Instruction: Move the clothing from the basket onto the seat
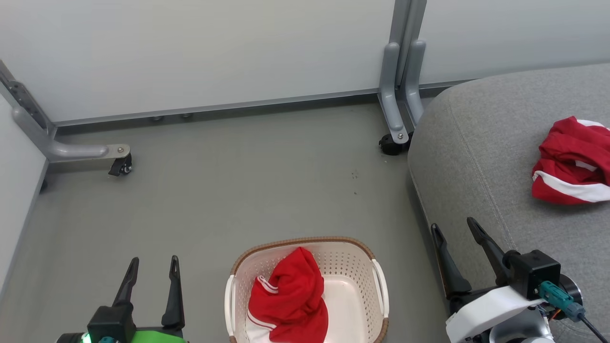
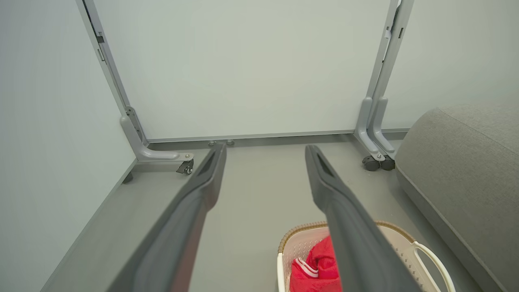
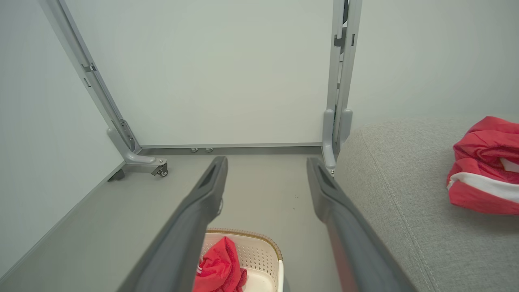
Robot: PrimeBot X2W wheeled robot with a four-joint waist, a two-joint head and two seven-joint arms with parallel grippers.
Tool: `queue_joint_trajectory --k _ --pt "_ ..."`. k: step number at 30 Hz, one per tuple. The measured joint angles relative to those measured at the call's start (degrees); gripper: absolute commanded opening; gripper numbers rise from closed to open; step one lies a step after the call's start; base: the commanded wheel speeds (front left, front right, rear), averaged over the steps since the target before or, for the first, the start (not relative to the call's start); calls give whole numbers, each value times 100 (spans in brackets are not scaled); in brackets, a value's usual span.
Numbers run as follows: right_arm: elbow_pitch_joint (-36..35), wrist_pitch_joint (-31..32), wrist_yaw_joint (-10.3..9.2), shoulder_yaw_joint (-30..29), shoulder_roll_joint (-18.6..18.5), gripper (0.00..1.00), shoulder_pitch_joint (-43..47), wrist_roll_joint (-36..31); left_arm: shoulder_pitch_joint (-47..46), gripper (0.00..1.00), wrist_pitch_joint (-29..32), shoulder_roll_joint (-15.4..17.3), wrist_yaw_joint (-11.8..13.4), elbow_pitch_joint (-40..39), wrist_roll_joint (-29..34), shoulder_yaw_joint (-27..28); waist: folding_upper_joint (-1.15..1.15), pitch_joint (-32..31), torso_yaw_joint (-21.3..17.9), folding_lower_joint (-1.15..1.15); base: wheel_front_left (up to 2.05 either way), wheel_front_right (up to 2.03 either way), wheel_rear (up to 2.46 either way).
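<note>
A red garment point(image 1: 290, 297) with white stripes lies bunched in the cream basket point(image 1: 350, 262) on the floor at the bottom centre; the same garment point(image 2: 316, 265) and basket point(image 2: 401, 245) show low in the left wrist view. Another red and white garment point(image 1: 572, 162) rests on the grey seat point(image 1: 476, 152) at the right, also the garment point(image 3: 482, 166) on the seat point(image 3: 389, 194) in the right wrist view. My left gripper point(image 1: 153, 262) stands open and empty left of the basket. My right gripper point(image 1: 455, 226) is open and empty over the seat's left edge.
Pale partition panels point(image 1: 214, 52) close off the back and the left side. Their grey metal feet with castors stand at the back left point(image 1: 90, 152) and beside the seat point(image 1: 395, 128). Grey floor point(image 1: 238, 186) stretches between the basket and the panels.
</note>
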Motion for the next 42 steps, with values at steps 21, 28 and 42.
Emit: queue_joint_trajectory --k 21,28,42 --pt "-406 -347 0 -34 -2 100 -1029 -20 -2631 100 -9 -339 -560 2220 492 -1869 0 1652 -194 0 0 0 0" --pt "-372 -734 0 -2 -5 100 -1443 141 -3905 100 -1 -377 -589 3965 589 -2871 0 2810 -410 2 0 0 0" --pt "-66 -1223 0 238 -9 100 -1924 494 -5287 100 229 -344 -491 5922 652 -3487 0 4390 -903 2 0 0 0"
